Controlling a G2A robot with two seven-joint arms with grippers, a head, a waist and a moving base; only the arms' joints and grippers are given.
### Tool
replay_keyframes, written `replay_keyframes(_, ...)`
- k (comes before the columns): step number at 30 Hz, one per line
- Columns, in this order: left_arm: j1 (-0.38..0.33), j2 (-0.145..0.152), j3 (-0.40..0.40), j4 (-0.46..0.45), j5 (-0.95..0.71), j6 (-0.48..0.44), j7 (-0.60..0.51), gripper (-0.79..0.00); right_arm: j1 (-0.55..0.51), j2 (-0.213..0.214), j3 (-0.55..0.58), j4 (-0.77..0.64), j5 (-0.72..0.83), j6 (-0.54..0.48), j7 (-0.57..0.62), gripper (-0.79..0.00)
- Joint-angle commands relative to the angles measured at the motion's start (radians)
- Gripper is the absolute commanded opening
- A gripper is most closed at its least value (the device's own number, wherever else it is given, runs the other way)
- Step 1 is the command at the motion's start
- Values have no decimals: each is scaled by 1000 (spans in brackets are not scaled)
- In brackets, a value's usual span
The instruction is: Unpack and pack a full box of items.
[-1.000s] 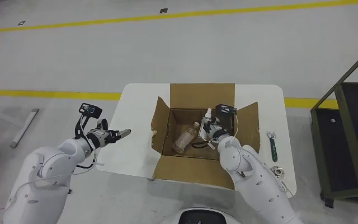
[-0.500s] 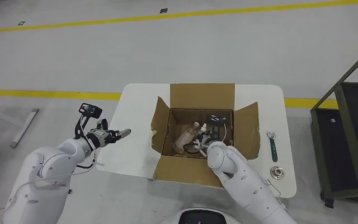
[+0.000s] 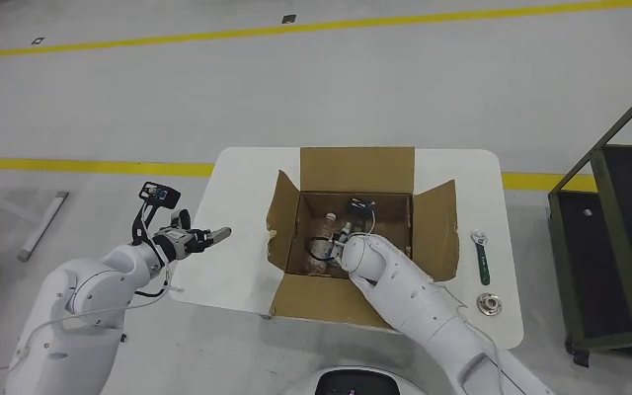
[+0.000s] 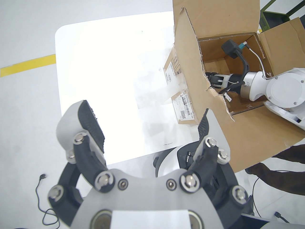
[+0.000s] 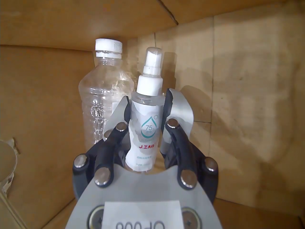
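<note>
Grey workshop floor with yellow lines surrounds a white worktop, and a green cart stands off to its right, well apart from the work. On the worktop sits the open cardboard box, flaps folded outward, the left flap torn along its edge. The right arm is down inside the box, where the right gripper has its fingers clamped on the body of a small spray bottle near a corner of the box. A clear plastic bottle lies just beside the spray bottle; I cannot tell whether the two touch, or whether the spray bottle rests on the box floor or is lifted off it. The left gripper hangs by the worktop's left edge, fingers spread wide and holding nothing. On the right strip of the worktop, outside the box, lie a wrench and, nearer the robot, a small round metal part. My reading is that the job is partway: two things are out, at least two bottles are inside, and whether the spray bottle is going in or coming out cannot be settled from this. What crowds the grasp is the plastic bottle at the fingers' side and the box walls close around the wrist, so a lift would want to go straight up between the flaps.
</note>
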Motion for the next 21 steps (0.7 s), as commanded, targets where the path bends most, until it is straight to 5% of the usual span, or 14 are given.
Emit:
replay_keyframes(1,0,0,0,0,0,0,0,0,20,-14,-15,34,-1,-20,-8,-782)
replay_keyframes(2,0,0,0,0,0,0,0,0,28,-22,-27,48,-13,-23,-16,-742)
replay_keyframes(5,0,0,0,0,0,0,0,0,50,-41,-49,85,-22,-69,-8,-409)
replay_keyframes(7,0,0,0,0,0,0,0,0,55,-49,-56,100,-29,-81,-14,-12)
replay_keyframes(15,0,0,0,0,0,0,0,0,61,-58,-69,103,-100,-156,-19,0)
replay_keyframes(21,8,0,4,-4,10,-9,21,0,-18,-2,31,-60,-172,-231,-131,0)
